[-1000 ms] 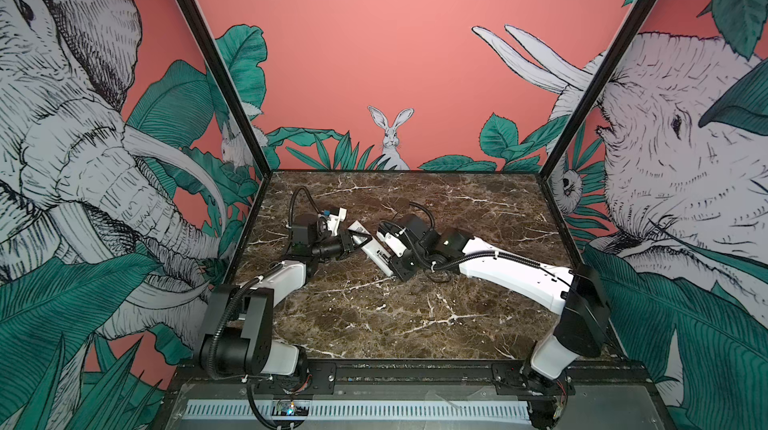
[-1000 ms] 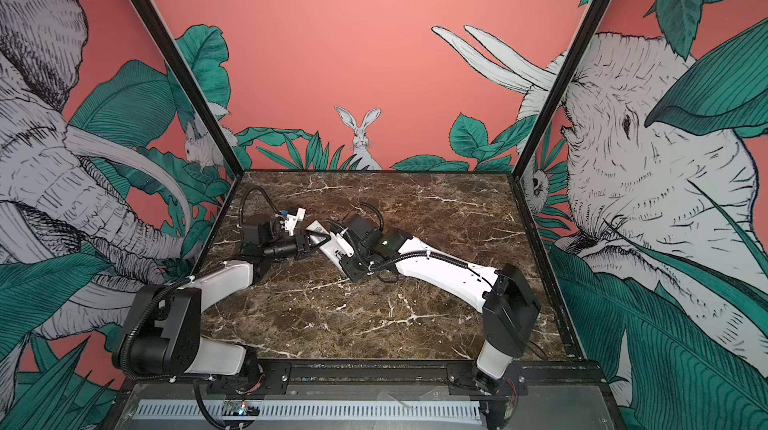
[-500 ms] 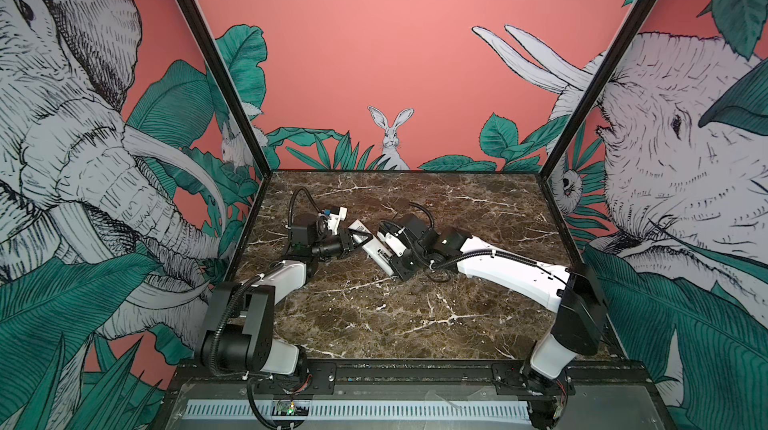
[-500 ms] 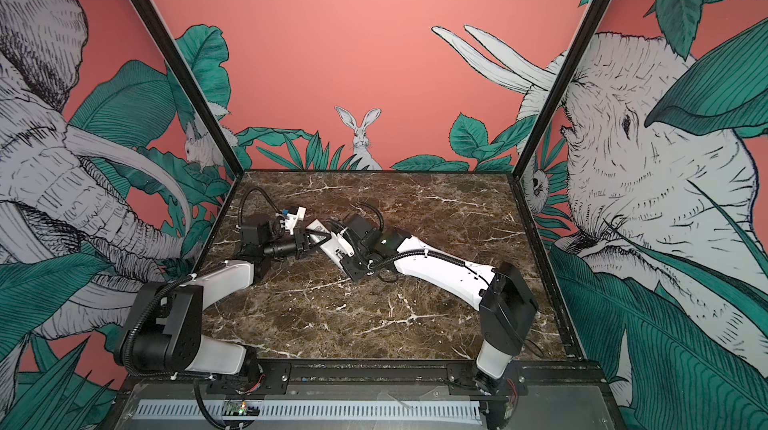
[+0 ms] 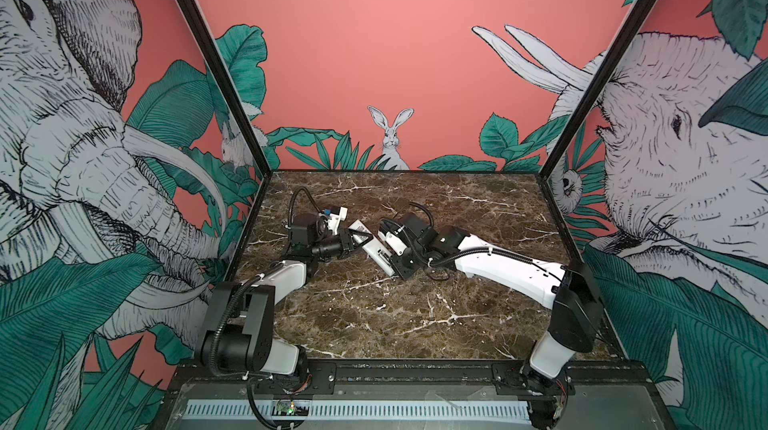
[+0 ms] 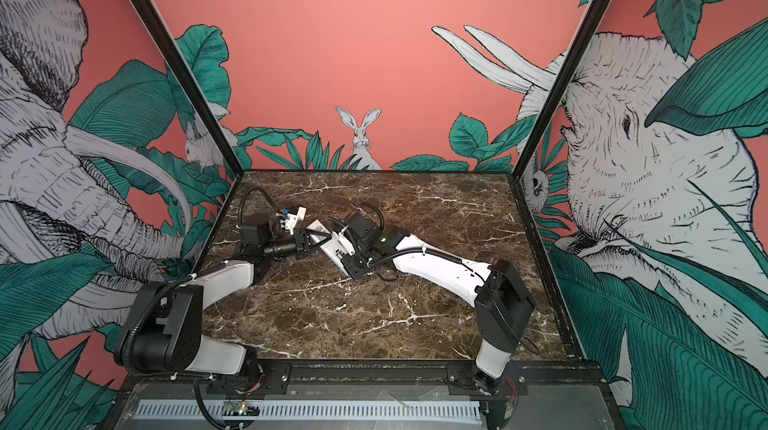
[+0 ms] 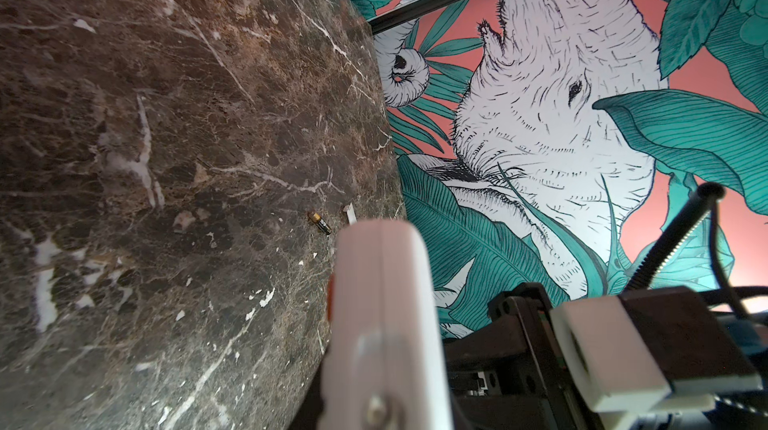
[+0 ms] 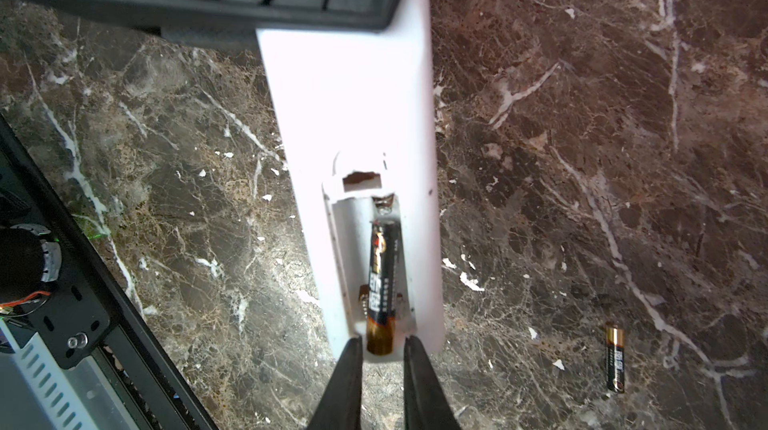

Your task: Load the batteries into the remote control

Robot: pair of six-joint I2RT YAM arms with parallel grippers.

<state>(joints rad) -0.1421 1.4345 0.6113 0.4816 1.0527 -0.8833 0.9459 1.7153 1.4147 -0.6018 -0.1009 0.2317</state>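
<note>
The right gripper (image 8: 382,351) has narrowed over the last second, and its jaws are now set closely around the brassy end of a battery (image 8: 381,278) lying in the open compartment of the remote control (image 8: 353,116). Seating looks nearly done. The remote is clamped by the shut left gripper (image 5: 360,237) at its 12 o'clock end. A second battery (image 8: 615,359) is left on the marble table (image 8: 582,116) at 3 o'clock.

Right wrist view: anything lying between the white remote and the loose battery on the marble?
Nothing: between the slim white plastic remote control and the loose dark brassy-tipped battery lies only bare brown marble tabletop, in the right wrist view.
</note>
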